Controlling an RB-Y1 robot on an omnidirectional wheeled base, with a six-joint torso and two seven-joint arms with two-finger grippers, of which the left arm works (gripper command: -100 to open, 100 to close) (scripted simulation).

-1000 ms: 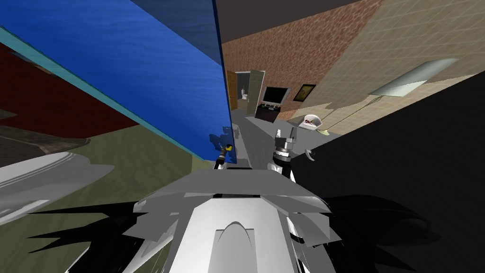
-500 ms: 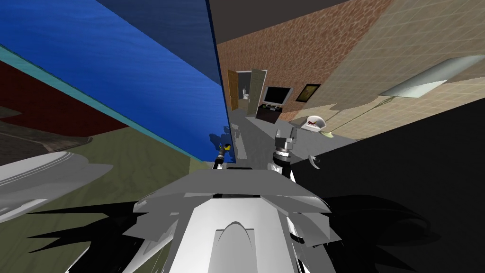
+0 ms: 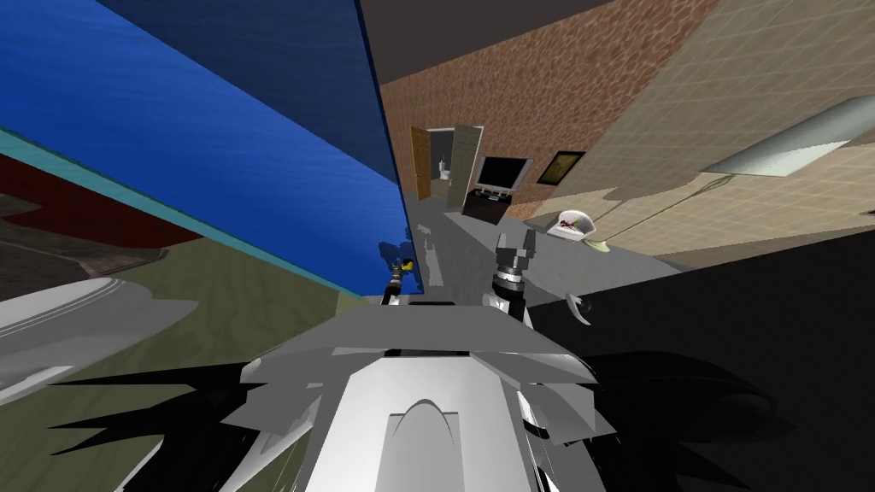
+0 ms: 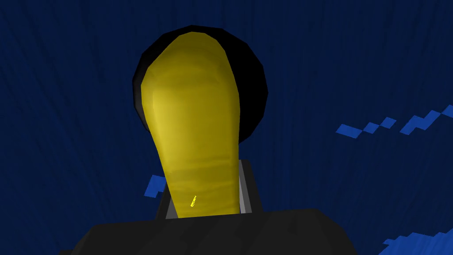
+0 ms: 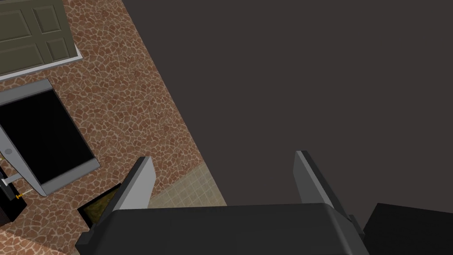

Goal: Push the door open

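The blue door (image 3: 256, 145) stands ajar on my left, its free edge pointing down the hallway. Its yellow lever handle (image 3: 409, 265) sits low on the door's edge, on a black round plate (image 4: 252, 88). My left gripper (image 3: 400, 277) is shut on this yellow handle (image 4: 194, 124), and the handle lies between my left gripper's (image 4: 205, 190) grey fingers (image 4: 244, 186), which press its sides. My right gripper (image 3: 514, 243) is raised in the gap beside the door, open and holding nothing, as the right wrist view (image 5: 221, 170) confirms.
A grey hallway floor (image 3: 466, 248) runs ahead to a screen on a dark stand (image 3: 496, 184) and an open far doorway (image 3: 444, 162). A white cap-like object (image 3: 571, 225) lies to the right. A black surface (image 3: 735, 342) with a small grey curved handle (image 3: 581, 307) lies on my right.
The blue door has swung further to the left with my left gripper on its handle, widening the gap to the hallway. The black surface at right has drawn back lower.
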